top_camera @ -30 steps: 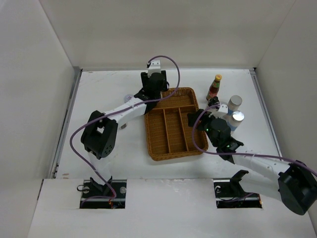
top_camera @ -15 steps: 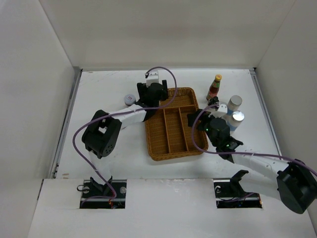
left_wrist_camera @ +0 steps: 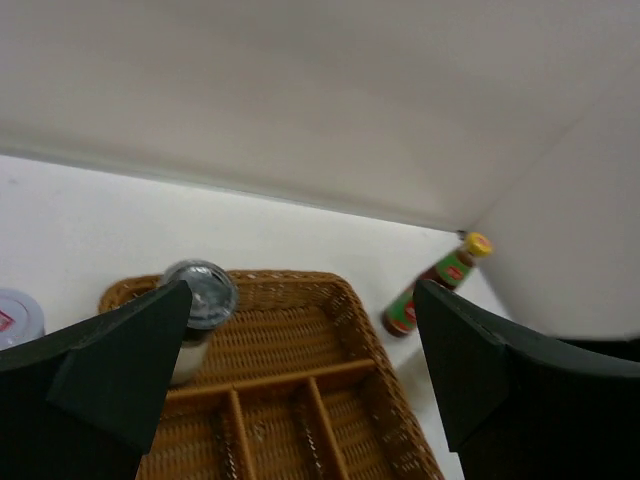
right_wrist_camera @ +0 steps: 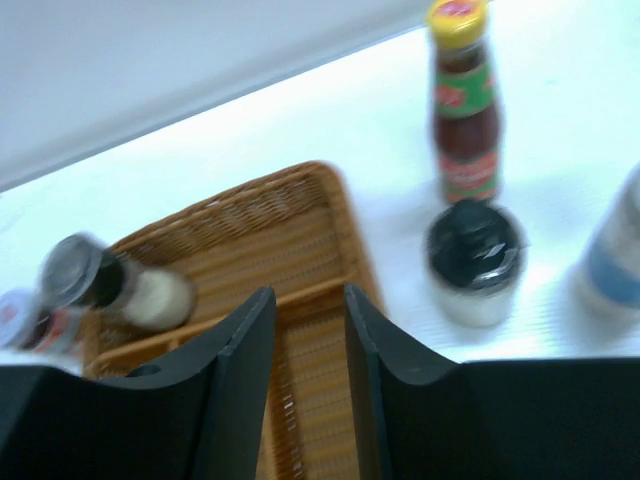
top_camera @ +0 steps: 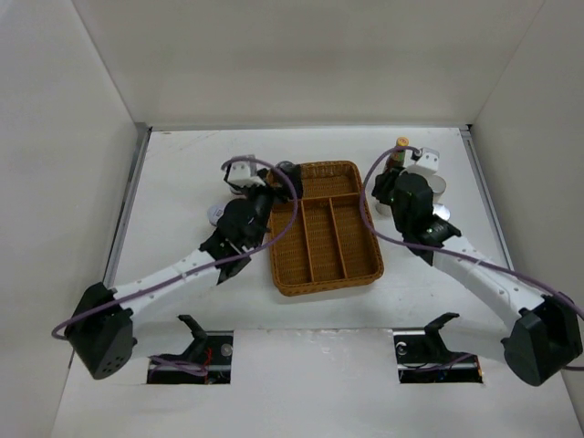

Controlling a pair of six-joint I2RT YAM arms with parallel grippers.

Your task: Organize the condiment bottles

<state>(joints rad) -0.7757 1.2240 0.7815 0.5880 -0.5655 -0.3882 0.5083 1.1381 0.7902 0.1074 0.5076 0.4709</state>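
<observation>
Presently the left gripper (left_wrist_camera: 302,300) is spread wide before a shaker (left_wrist_camera: 200,295) set in the tray (left_wrist_camera: 290,277). The right gripper (right_wrist_camera: 305,300) is narrowly parted, empty.

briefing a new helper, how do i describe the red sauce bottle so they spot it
Find the brown wicker tray in the middle of the table and look just beyond its far right corner. The red sauce bottle stands there, outside the tray. It alone is slim with a yellow cap, unlike the squat black-capped bottle in front of it.
</observation>
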